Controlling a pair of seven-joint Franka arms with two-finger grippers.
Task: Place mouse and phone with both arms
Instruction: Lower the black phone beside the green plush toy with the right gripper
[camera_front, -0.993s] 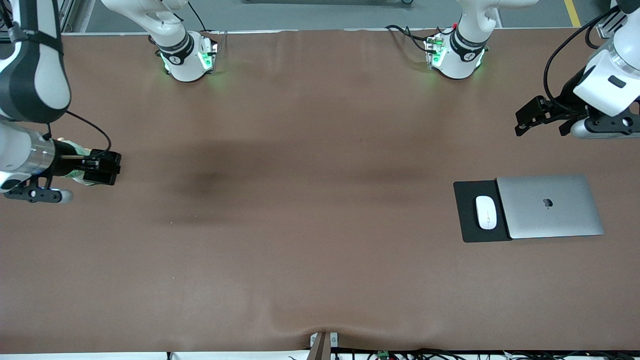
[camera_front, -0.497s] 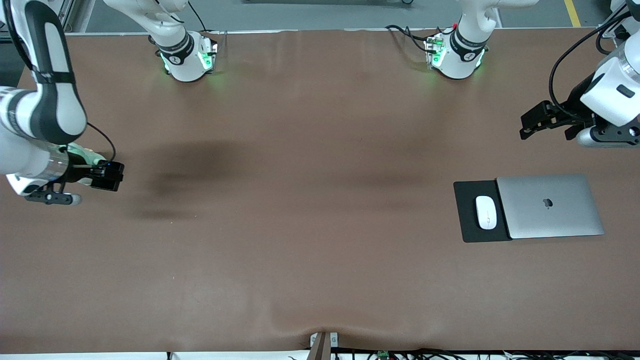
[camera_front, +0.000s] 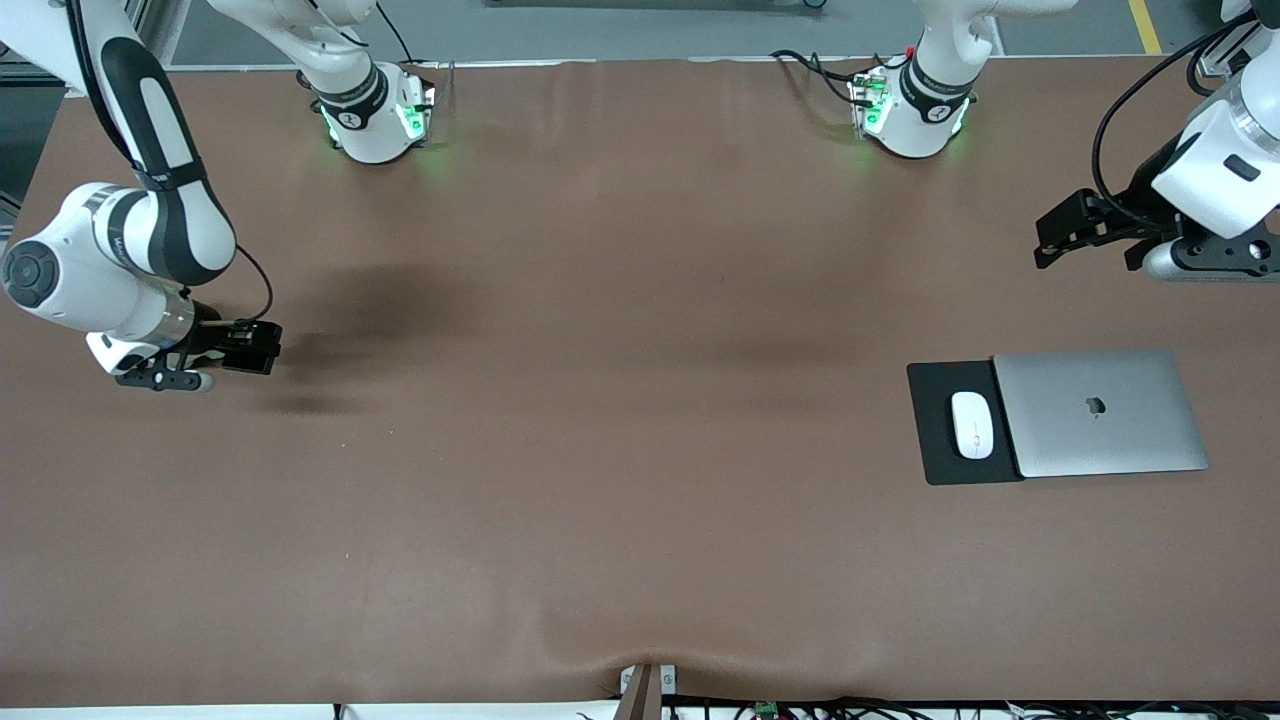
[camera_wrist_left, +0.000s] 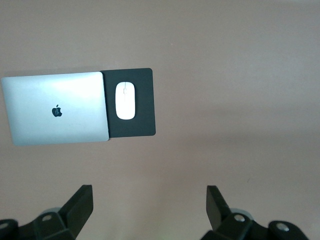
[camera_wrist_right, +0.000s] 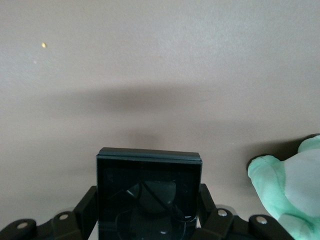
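The white mouse (camera_front: 972, 425) lies on a black mouse pad (camera_front: 935, 455) beside a closed silver laptop (camera_front: 1100, 412), toward the left arm's end of the table; it also shows in the left wrist view (camera_wrist_left: 125, 100). My left gripper (camera_front: 1048, 240) is open and empty, up in the air over bare table farther from the front camera than the laptop. My right gripper (camera_front: 262, 347) is shut on the black phone (camera_wrist_right: 148, 187), held just above the table at the right arm's end; the phone fills the space between its fingers (camera_wrist_right: 86, 202).
The pad (camera_wrist_left: 141, 125) and laptop (camera_wrist_left: 55, 107) also show in the left wrist view. A pale green soft thing (camera_wrist_right: 292, 187) shows beside the phone in the right wrist view. The brown table (camera_front: 620, 400) stretches wide between the two grippers.
My right arm has swung toward the table's middle and lowered, carrying the phone a short way. My left gripper has shifted only slightly. Mouse, pad and laptop have not moved.
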